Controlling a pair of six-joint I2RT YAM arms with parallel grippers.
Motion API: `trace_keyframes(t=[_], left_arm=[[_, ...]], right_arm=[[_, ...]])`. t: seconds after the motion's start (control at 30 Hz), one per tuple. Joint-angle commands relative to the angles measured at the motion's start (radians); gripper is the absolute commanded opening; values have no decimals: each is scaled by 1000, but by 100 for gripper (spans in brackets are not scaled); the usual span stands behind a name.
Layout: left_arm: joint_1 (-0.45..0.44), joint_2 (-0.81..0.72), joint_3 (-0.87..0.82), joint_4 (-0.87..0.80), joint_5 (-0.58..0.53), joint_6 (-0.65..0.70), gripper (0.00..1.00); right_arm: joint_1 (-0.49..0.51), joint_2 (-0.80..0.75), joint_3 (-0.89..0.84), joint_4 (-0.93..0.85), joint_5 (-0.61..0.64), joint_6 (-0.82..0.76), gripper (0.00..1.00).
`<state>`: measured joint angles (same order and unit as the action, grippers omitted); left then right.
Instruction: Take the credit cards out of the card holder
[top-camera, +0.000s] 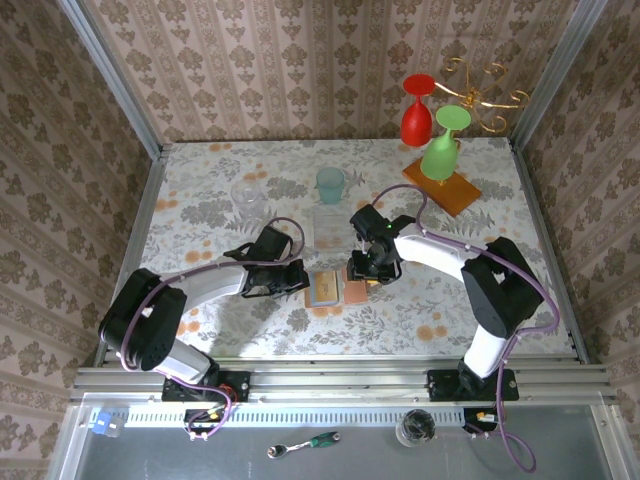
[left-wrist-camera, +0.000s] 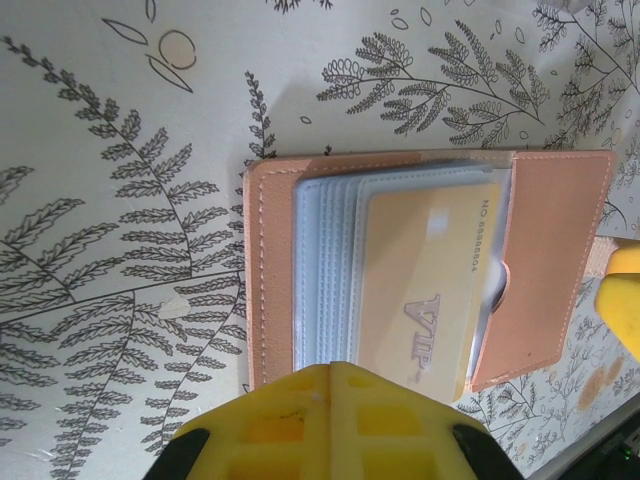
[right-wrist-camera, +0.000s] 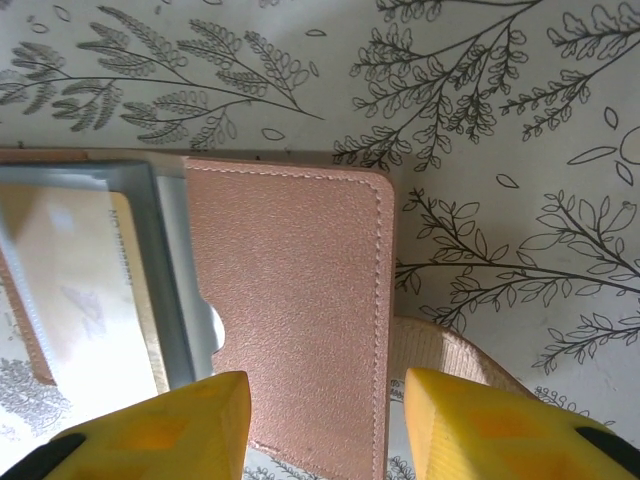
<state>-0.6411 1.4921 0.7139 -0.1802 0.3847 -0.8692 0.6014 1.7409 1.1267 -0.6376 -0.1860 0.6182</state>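
Observation:
The card holder (top-camera: 338, 289) lies open on the floral table between my two grippers: pink leather with grey inner pockets (left-wrist-camera: 325, 270). An orange-gold credit card (left-wrist-camera: 425, 285) marked VIP sits in its pocket, beside the leather flap (left-wrist-camera: 550, 260). My left gripper (left-wrist-camera: 333, 372) is shut, its yellow tips over the holder's near edge (top-camera: 300, 281). My right gripper (right-wrist-camera: 325, 405) is open and straddles the leather flap (right-wrist-camera: 290, 300), with one finger over the flap's notched edge and the other past its stitched edge. It comes at the holder from the right (top-camera: 366, 270).
A beige elastic strap (right-wrist-camera: 440, 350) sticks out beside the flap. Behind the holder stand a teal cup (top-camera: 330, 183), a clear flat box (top-camera: 330, 228) and a clear glass (top-camera: 247, 192). At the back right, a wooden slab (top-camera: 455, 190) bears a green goblet (top-camera: 443, 150); a red one (top-camera: 417, 112) hangs from a gold rack.

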Motion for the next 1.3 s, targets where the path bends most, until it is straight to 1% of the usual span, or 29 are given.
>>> trace_keyframes(t=[0.0,0.1,0.27,0.57,0.83,1.0,1.1,1.2,1.27], left_arm=[[-5,4,0,1,-7,-13,0],[-5,-4,-2,-2,-13,-13,0],[-3,-7,2,-7,-20,-11,0],[-3,19,18,8,0,-6,0],[-13,37,33,25,14,-8,0],[-28,39,32,44,11,-24,0],[-38,50,24,65,14,-36,0],[-45,58,21,76,11,-45,0],[-47,56,17,77,10,-46,0]], right_arm=[[10,27,5,0,14,12,45],[9,23,-13,25,-15,28,42],[15,3,-31,30,-26,53,37],[28,-22,-49,29,-42,81,34],[34,-51,-16,-3,-23,68,34],[43,-72,-11,58,-98,41,36],[44,-55,-11,95,-135,25,37],[43,-12,6,89,-84,3,37],[43,23,19,77,-59,-10,40]])
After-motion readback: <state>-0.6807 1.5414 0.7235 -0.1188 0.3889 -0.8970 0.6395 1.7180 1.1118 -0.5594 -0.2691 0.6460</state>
